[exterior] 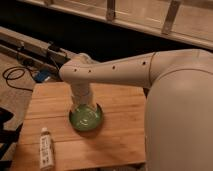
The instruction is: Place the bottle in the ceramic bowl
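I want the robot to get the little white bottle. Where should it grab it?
Grab the bottle by its middle, from straight above, pinching across its slim sides, because it lies flat on the table. The gripper hangs over the ceramic bowl.

Vantage: you looked from high up, just behind the robot's own arm [125, 72] (your only view).
Facing: forward and downward over the wooden table [122, 137].
Nearness: close; the arm filled your right side.
Reach: the gripper [84, 106] hung over the ceramic bowl [86, 120], mid-table.
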`<act>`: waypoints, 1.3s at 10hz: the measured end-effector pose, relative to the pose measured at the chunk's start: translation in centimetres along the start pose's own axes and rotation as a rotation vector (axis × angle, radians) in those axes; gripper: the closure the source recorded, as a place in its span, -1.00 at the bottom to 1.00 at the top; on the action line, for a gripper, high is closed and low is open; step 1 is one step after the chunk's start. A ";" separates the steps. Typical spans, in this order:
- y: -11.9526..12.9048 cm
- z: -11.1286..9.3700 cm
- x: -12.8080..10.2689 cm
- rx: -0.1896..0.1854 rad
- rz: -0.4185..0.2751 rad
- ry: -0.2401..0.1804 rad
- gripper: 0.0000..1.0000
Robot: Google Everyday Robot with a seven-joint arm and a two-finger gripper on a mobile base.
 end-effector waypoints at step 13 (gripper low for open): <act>2.8 -1.1 -0.6 0.019 -0.097 -0.068 -0.30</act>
